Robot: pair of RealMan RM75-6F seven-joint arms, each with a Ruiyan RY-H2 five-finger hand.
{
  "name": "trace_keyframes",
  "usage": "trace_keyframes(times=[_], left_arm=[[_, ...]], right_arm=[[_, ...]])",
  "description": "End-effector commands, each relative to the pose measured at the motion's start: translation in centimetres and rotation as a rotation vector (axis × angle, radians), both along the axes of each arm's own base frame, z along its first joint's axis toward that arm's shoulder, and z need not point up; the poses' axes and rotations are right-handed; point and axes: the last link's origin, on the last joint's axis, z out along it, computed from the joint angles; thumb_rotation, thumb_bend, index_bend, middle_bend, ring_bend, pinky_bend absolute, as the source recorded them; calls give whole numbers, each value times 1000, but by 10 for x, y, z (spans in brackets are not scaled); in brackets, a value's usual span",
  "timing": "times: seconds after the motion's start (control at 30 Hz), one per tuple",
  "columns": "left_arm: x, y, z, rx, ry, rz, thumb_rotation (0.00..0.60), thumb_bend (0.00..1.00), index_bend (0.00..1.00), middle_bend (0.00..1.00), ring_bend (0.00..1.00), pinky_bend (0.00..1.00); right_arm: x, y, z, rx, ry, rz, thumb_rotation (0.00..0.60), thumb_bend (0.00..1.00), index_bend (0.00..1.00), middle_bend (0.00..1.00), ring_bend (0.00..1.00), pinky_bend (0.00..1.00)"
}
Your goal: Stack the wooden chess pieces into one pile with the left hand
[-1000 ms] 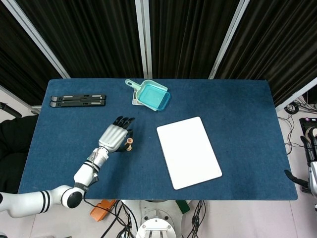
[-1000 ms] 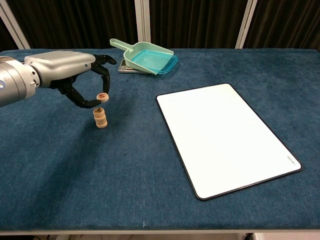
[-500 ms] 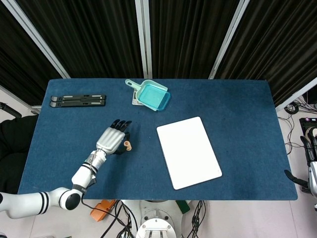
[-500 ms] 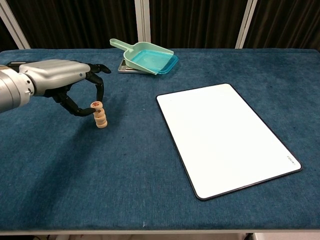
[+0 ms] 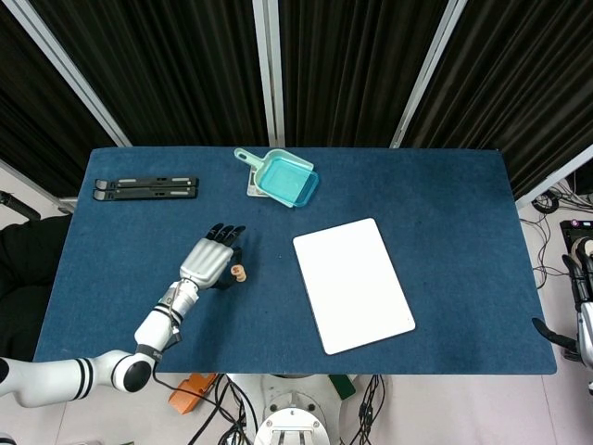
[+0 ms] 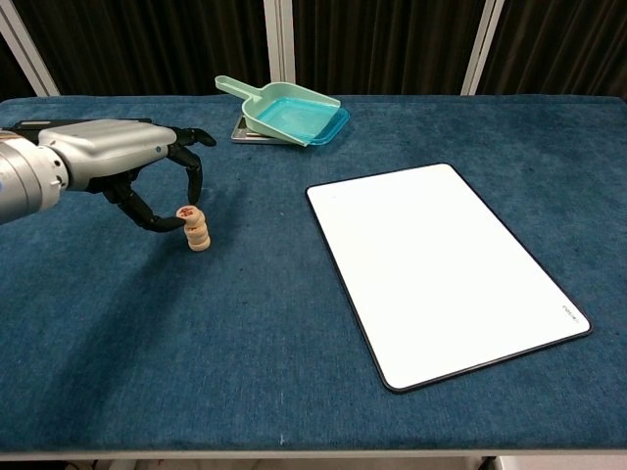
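Observation:
A short pile of round wooden chess pieces (image 6: pixel 200 238) stands on the blue table (image 6: pixel 294 323), left of centre; the head view shows the pile (image 5: pixel 238 273) too. My left hand (image 6: pixel 108 152) reaches in from the left and pinches one more wooden piece (image 6: pixel 186 212) between its thumb and a finger. That piece sits low on the pile's top, shifted slightly to the left. In the head view the left hand (image 5: pixel 206 261) lies just left of the pile. My right hand shows at the right edge of the head view.
A white board (image 6: pixel 441 264) lies flat on the right half of the table. A teal dustpan (image 6: pixel 294 115) rests on a small tray at the back centre. A black folded stand (image 5: pixel 146 189) lies at the back left.
My left hand has come down with the wooden piece, from a little above the pile to its top. The pile itself has stayed in place.

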Motion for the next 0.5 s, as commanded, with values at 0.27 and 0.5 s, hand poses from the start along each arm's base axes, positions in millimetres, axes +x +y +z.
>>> trace_keyframes(times=[0.27,0.5], left_arm=[[1,-1,3,2,-13,0,600,301,383,0,0,0],[0,-3,26,40,-87,28,600,296,295,0,0,0]], right_arm=[[0,-1,0,0,0,1,600,189,0,45,0,20],[0,-2,1,5,3,0,600,190,0,45,0,19]])
